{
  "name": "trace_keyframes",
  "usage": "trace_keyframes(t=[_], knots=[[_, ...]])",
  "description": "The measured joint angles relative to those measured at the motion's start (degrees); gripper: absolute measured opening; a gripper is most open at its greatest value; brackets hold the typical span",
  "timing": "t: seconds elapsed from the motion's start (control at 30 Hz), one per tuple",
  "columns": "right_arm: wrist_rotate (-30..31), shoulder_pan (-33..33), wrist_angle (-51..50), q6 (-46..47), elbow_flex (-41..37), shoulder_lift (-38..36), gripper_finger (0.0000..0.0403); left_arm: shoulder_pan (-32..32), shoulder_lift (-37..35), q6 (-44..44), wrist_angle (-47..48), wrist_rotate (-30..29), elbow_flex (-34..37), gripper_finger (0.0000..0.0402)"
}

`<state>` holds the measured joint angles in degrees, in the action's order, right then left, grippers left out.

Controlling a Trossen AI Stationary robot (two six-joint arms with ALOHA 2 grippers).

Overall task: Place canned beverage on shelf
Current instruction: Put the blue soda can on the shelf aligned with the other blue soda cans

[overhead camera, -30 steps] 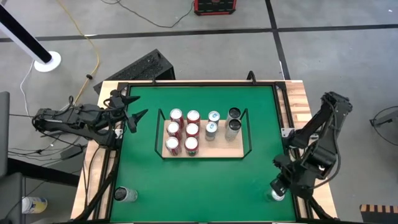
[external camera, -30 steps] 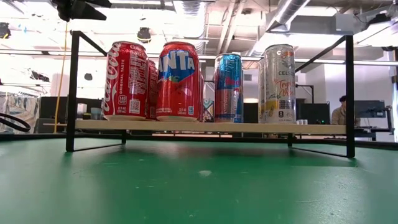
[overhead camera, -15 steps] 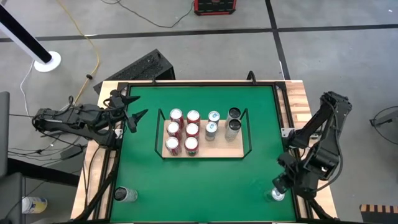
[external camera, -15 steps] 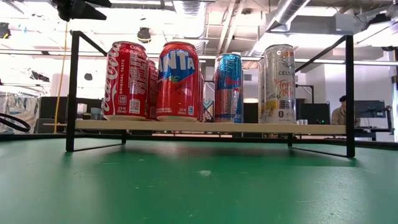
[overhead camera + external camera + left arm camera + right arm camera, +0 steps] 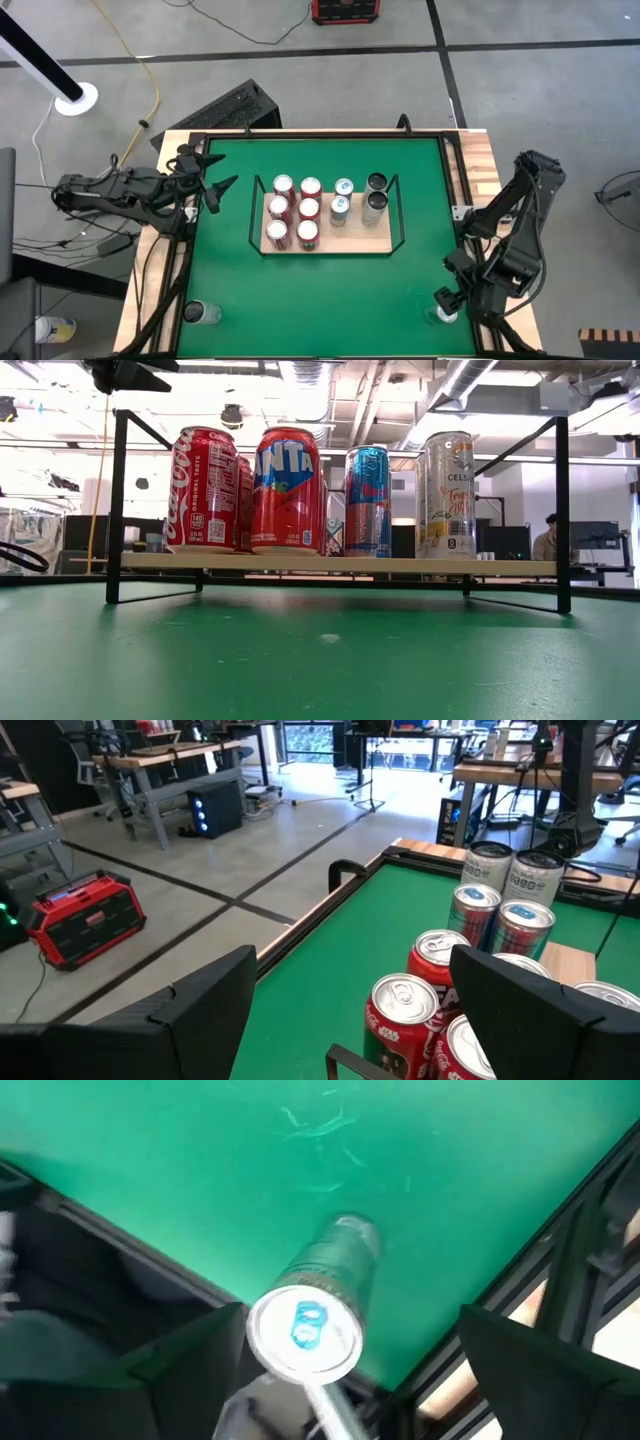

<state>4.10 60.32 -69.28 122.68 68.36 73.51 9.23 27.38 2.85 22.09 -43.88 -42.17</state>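
Observation:
A silver can with a blue-tabbed top [image 5: 305, 1330] stands upright on the green table at its near right corner [image 5: 441, 316]. My right gripper [image 5: 443, 304] hangs over it, pointing steeply down and open. Its two fingers [image 5: 190, 1370] stand wide on either side of the can's top, and I see no touch. The shelf [image 5: 345, 241] is a light-wood board with black wire rails in the middle of the table, and it carries several upright cans [image 5: 288, 490]. My left gripper [image 5: 222, 188] waits open and level at the table's left edge, facing the shelf [image 5: 565, 960].
Another can [image 5: 200, 313] stands at the near left corner. A black rail and the wooden rim [image 5: 480, 170] run close beside the right arm. Bare board shows at the shelf's near right part, and open green table [image 5: 330, 290] lies between the shelf and the near edge.
My right gripper has opened above the can at the near right corner and its wrist has rolled a little. The can stands where it was. The shelf and its cans are unchanged.

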Motion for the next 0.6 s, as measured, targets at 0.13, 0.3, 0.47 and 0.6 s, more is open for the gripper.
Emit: trace_keyframes(t=[0.13, 0.3, 0.47, 0.6], knots=[[-0.4, 0.0, -0.1, -3.7, 0.0, 2.9, 0.0399, 0.0, 0.0, 0.0, 0.0, 0.0, 0.0, 0.0320], [-2.9, 0.0, 0.5, -4.0, 0.0, 5.1, 0.0399, 0.0, 0.0, 0.0, -0.1, 0.0, 0.0, 0.0320], [-2.9, 0.0, 3.9, -3.8, 0.0, 7.5, 0.0398, 0.0, 0.0, 0.2, -0.1, 0.0, 0.0, 0.0320], [-2.4, -0.1, 6.2, -3.6, 0.2, 9.4, 0.0397, 0.0, 0.0, 0.2, -0.1, 0.0, 0.0, 0.0320]])
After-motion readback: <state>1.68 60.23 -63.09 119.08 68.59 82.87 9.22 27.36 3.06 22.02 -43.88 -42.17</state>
